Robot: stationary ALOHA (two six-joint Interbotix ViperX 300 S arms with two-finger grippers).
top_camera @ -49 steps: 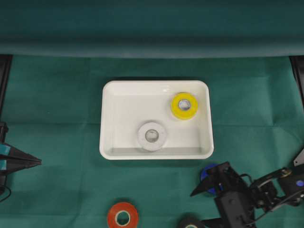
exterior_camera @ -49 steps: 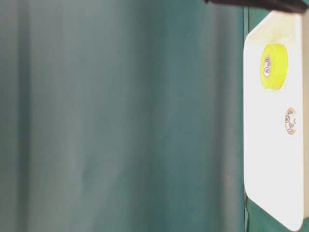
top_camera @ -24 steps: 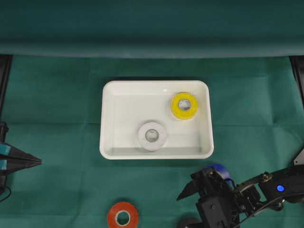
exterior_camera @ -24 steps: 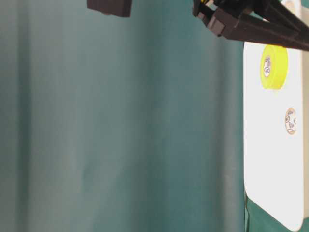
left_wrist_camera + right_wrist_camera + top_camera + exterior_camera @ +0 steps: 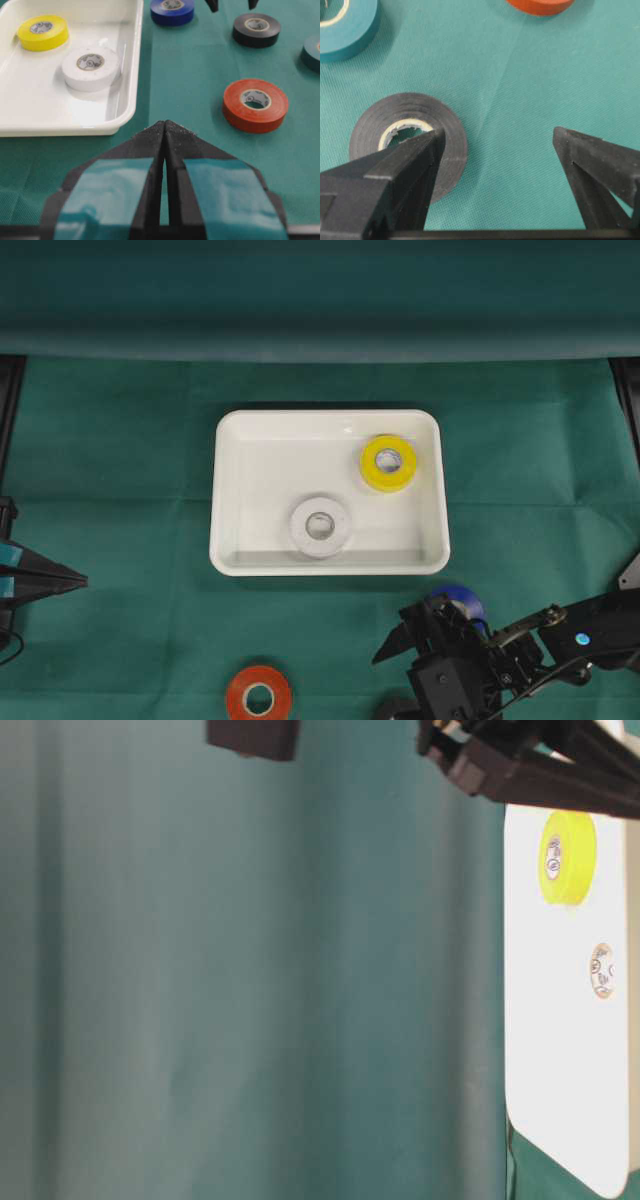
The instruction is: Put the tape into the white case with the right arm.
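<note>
Now | your left gripper [image 5: 165, 131]: fingers pressed together, idle | shallow glossy white plastic case [image 5: 229, 540]: holds white and yellow rolls | black tape roll [image 5: 410, 142]: on green cloth under your right gripper [image 5: 497, 142], spread wide, holding nothing

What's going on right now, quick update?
Right gripper open above the black tape, nothing held. Left gripper shut, parked. White case holds yellow tape and white tape. Nothing blocking.
</note>
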